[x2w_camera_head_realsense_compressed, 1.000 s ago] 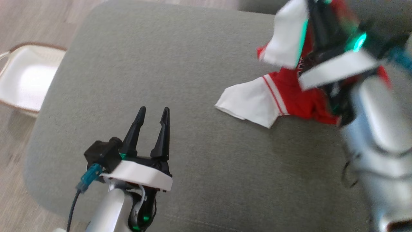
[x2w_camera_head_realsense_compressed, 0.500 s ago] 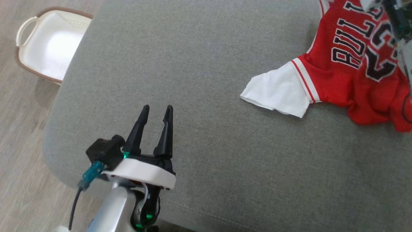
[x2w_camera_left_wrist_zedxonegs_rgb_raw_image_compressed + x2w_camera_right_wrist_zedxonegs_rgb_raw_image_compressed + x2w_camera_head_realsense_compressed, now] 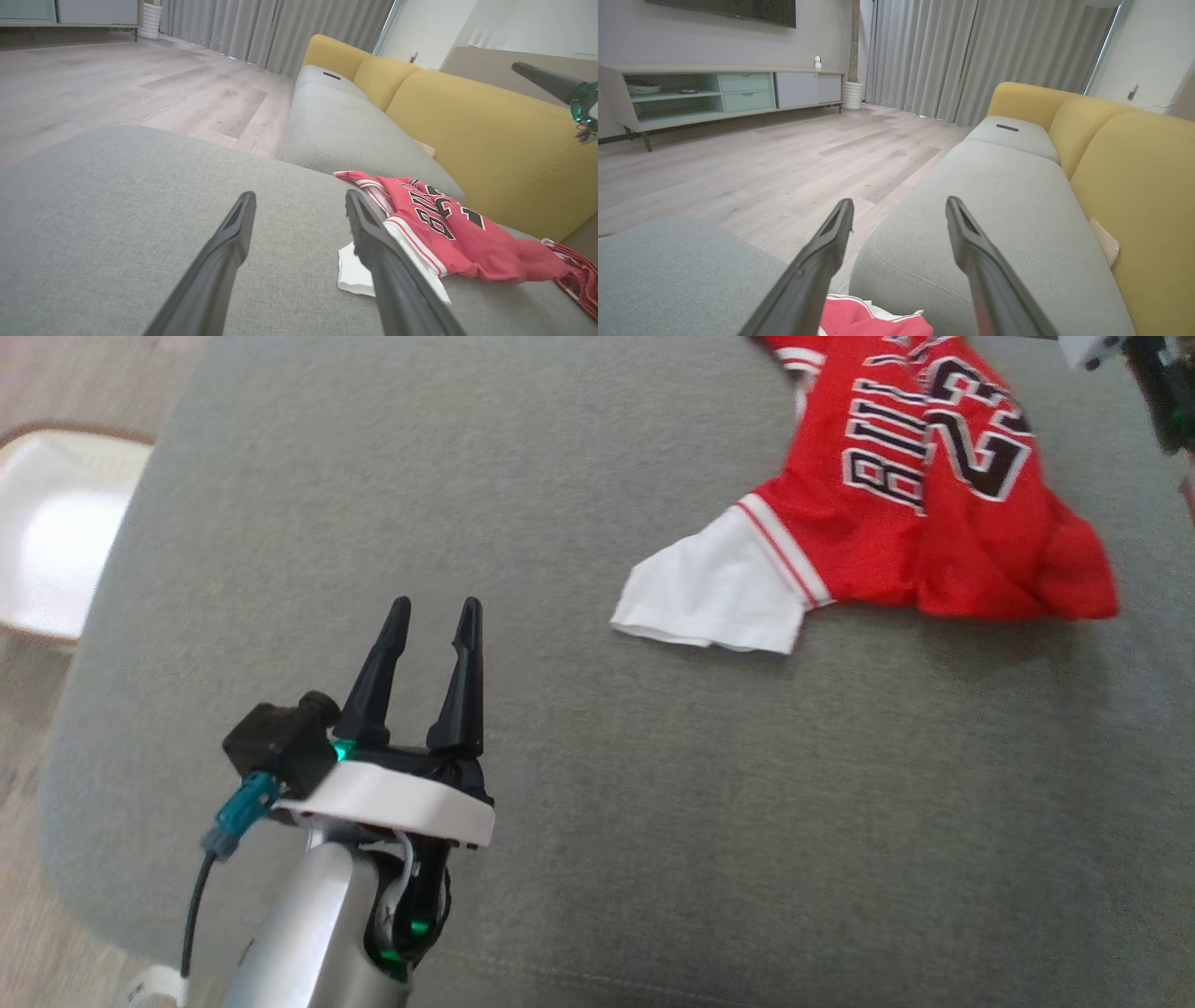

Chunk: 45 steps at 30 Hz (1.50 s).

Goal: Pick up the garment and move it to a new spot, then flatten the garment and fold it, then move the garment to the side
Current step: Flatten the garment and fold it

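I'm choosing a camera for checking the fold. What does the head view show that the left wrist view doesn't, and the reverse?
Head view: a white basket on the floor beside the grey cushion. Left wrist view: the sofa's yellow backrest, grey curtains, and a second red garment past the jersey. Both: the red BULLS 23 jersey lying rumpled on the grey cushion, and the open left gripper short of it.
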Tool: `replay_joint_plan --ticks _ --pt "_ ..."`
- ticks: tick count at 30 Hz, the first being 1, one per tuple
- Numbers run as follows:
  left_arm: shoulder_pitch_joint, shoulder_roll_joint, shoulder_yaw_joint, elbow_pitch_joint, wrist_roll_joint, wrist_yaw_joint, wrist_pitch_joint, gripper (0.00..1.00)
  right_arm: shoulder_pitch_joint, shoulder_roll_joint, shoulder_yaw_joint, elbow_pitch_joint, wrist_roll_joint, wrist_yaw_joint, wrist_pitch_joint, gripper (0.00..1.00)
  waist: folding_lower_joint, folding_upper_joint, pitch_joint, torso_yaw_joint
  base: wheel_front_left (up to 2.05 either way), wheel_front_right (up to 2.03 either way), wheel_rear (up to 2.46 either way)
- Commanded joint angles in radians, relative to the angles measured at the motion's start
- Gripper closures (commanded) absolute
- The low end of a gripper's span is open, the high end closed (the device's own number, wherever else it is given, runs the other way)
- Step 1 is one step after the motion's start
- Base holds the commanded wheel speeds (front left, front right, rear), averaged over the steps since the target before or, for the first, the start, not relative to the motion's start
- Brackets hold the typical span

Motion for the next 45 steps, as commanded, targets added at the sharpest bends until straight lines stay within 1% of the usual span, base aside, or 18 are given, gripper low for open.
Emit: replay_joint_plan --ticks 1,2,8,11,14,17,20,25,29,32,36,40,45 --pt "-0.028 0.007 0.047 -0.033 0.019 -0.006 -0.005 0.00 0.034 -0.010 0.018 -0.051 0.033 -0.001 -0.039 0.00 0.0000 0.0000 -0.037 -0.057 0.00 0.00 0.00" --pt "-0.028 0.007 0.047 -0.033 0.019 -0.006 -0.005 0.00 0.034 -0.010 0.018 -0.051 0.033 -0.001 -0.039 0.00 0.0000 0.0000 -0.037 -0.057 0.00 0.00 0.00" --pt "-0.011 0.007 0.084 -0.038 0.044 -0.013 -0.005 0.00 0.167 -0.024 0.019 -0.140 0.103 -0.001 -0.135 0.00 0.0000 0.0000 -0.090 -0.140 0.00 0.00 0.00" --pt "0.001 0.007 0.096 -0.041 0.048 -0.015 -0.005 0.00 0.253 -0.016 -0.016 -0.193 0.111 -0.001 -0.170 0.00 0.0000 0.0000 -0.115 -0.172 0.00 0.00 0.00" --pt "0.014 0.007 0.104 -0.042 0.053 -0.016 -0.005 0.00 0.353 0.006 -0.075 -0.256 0.099 -0.001 -0.191 0.00 0.0000 0.0000 -0.137 -0.199 0.00 0.00 0.00" --pt "0.029 0.007 0.112 -0.045 0.056 -0.015 -0.005 0.00 0.470 0.051 -0.160 -0.331 0.065 -0.001 -0.202 0.00 0.0000 0.0000 -0.154 -0.222 0.00 0.00 0.00" --pt "0.044 0.007 0.116 -0.047 0.058 -0.014 -0.005 0.00 0.608 0.113 -0.237 -0.411 -0.003 -0.001 -0.207 0.00 0.0000 0.0000 -0.166 -0.241 0.00 0.00 0.00" --pt "0.062 0.007 0.113 -0.039 0.064 -0.020 -0.005 0.00 0.832 0.222 -0.356 -0.531 -0.110 -0.001 -0.209 0.00 0.0000 0.0000 -0.178 -0.253 0.00 0.00 0.00" --pt "0.073 0.007 0.108 -0.033 0.065 -0.022 -0.005 0.00 0.952 0.295 -0.423 -0.605 -0.175 -0.001 -0.209 0.00 0.0000 0.0000 -0.173 -0.257 0.00 0.00 0.00" --pt "0.069 0.007 0.095 -0.030 0.066 -0.025 -0.005 0.00 0.996 0.324 -0.458 -0.642 -0.219 -0.001 -0.192 0.00 0.0000 0.0000 -0.156 -0.247 0.00 0.00 0.00" --pt "0.053 0.007 0.085 -0.026 0.068 -0.027 -0.005 0.00 0.979 0.334 -0.503 -0.640 -0.254 -0.001 -0.155 0.00 0.0000 0.0000 -0.133 -0.227 0.00 0.00 0.00" --pt "0.042 0.007 0.074 -0.023 0.067 -0.028 -0.005 0.00 0.930 0.337 -0.563 -0.582 -0.300 -0.001 -0.107 0.00 0.0000 0.0000 -0.111 -0.198 0.00 0.00 0.00" --pt "0.033 0.007 0.059 -0.020 0.061 -0.025 -0.005 0.00 0.855 0.337 -0.611 -0.473 -0.320 -0.001 -0.074 0.00 0.0000 0.0000 -0.089 -0.159 0.00 0.00 0.00"
